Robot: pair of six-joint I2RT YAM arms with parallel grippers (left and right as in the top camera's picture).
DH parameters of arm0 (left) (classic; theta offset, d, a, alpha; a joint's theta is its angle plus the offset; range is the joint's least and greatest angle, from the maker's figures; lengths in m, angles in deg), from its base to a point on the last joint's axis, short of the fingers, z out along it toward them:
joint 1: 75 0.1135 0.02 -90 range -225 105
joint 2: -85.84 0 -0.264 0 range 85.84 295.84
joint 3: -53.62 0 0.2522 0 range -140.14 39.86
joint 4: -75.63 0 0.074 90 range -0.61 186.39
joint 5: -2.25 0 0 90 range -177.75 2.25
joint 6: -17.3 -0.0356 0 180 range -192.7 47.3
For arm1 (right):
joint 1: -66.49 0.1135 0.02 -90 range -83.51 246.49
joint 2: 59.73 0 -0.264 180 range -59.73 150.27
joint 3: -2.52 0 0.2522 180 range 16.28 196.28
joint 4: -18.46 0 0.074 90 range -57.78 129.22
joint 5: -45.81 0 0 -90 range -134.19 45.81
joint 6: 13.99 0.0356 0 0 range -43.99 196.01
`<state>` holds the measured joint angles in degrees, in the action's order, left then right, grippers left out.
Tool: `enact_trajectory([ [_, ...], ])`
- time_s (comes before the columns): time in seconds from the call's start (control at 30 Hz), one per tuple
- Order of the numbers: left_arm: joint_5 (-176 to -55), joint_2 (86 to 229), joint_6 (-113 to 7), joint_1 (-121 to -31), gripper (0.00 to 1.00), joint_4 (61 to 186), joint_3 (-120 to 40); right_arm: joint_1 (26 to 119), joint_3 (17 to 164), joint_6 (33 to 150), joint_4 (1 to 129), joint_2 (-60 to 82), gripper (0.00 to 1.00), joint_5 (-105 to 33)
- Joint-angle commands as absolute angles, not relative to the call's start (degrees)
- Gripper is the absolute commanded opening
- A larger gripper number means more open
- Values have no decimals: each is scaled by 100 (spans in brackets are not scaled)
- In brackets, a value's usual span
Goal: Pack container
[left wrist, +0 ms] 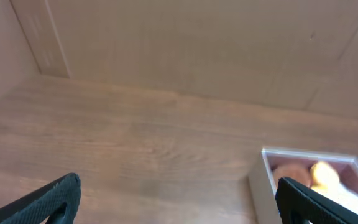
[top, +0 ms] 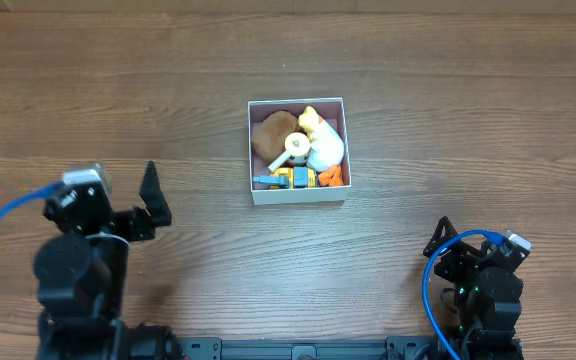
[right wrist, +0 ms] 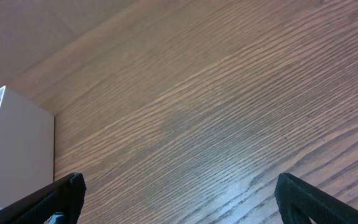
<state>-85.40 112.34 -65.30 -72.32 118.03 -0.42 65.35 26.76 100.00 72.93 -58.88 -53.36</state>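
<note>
The container (top: 298, 196) is a square white-walled box at the table's middle. It holds a brown plush, a white and yellow plush, a cream wheel piece and a small blue, yellow and orange toy. It also shows in the left wrist view (left wrist: 263, 180) at lower right and in the right wrist view (right wrist: 17, 149) at far left. My left gripper (top: 153, 200) (left wrist: 179, 202) is open and empty, to the left of the box. My right gripper (top: 443, 240) (right wrist: 179, 199) is open and empty, near the front right, away from the box.
The wooden table (top: 448, 110) spreads around the box with no other loose objects on it. Both arm bases with blue cables sit at the front edge. A wall panel shows behind the table in the left wrist view.
</note>
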Motion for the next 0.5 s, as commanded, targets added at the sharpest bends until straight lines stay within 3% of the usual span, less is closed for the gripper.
enact_trajectory([
  [0.0,-8584,10508,-6475,-7202,100,11694,922,6513,2571,10000,7262,-5954,100,-5358],
  [0.47,-8592,8759,-6471,-7202,100,11674,2868,6513,2571,10000,7260,-5954,100,-5358],
])
